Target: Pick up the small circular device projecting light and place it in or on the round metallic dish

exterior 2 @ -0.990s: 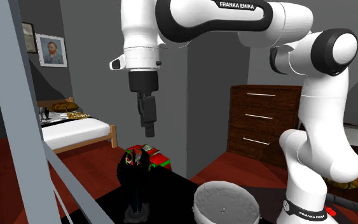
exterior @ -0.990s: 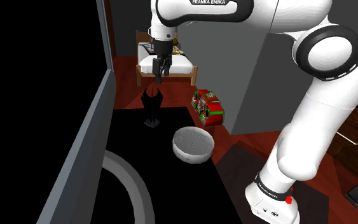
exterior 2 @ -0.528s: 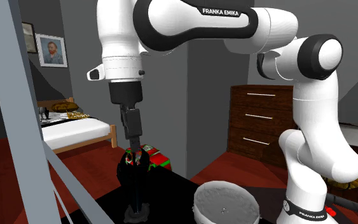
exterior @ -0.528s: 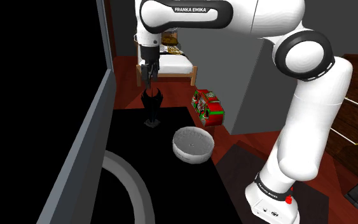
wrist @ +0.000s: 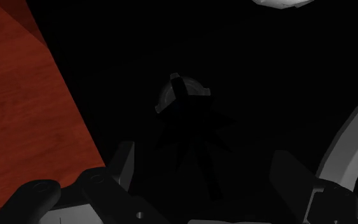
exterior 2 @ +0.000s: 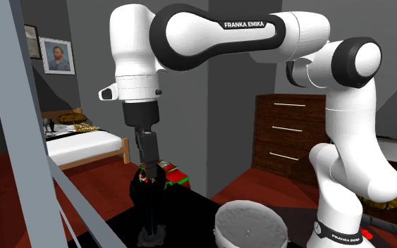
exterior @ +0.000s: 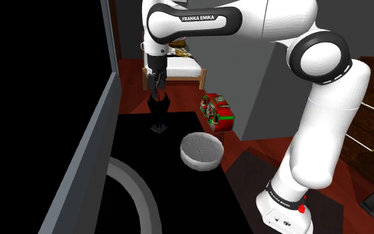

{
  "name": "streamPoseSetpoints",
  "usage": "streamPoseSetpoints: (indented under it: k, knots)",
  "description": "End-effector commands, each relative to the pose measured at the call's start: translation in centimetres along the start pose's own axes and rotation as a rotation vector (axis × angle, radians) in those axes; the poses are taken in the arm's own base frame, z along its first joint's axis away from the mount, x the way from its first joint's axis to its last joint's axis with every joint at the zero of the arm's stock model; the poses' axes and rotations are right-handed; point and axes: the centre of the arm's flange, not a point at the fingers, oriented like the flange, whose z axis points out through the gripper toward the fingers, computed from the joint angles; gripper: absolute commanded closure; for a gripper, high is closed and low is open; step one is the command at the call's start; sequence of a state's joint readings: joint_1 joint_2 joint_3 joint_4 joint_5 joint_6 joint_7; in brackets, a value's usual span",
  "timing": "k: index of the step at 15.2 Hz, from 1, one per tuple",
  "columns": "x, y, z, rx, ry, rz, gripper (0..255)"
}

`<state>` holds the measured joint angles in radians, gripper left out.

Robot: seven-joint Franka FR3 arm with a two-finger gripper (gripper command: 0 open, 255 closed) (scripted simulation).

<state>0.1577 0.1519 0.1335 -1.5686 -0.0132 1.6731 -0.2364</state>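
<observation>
The big white arm (exterior: 325,100) bends over a black table (exterior: 139,143). A round pale dish (exterior: 201,151) sits on the table (it looks white-grey here). A red and green box (exterior: 217,113) is near the table's far edge. In the shoulder view, the little black lamp (exterior: 158,113) stands upright at ten o'clock from the dish. The black gripper (exterior: 157,85) hangs at the lamp's twelve o'clock. Its fingers are spread wide, one on each side of the lamp top.

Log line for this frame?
phase: pre-grasp | tool: open, at top of black device | device: standing on table | round dish: empty
</observation>
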Motion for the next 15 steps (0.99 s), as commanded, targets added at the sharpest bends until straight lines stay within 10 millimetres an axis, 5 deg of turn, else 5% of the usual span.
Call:
streamPoseSetpoints:
  k: [1, 3, 4, 15]
  knots:
    - [0.0, 0.0, 0.0, 0.0, 0.0, 0.0, 0]
    - [0.0, 0.0, 0.0, 0.0, 0.0, 0.0, 0]
    - [0.0, 0.0, 0.0, 0.0, 0.0, 0.0, 255]
    - [-0.1, 0.0, -1.0, 0.0, 0.0, 0.0, 255]
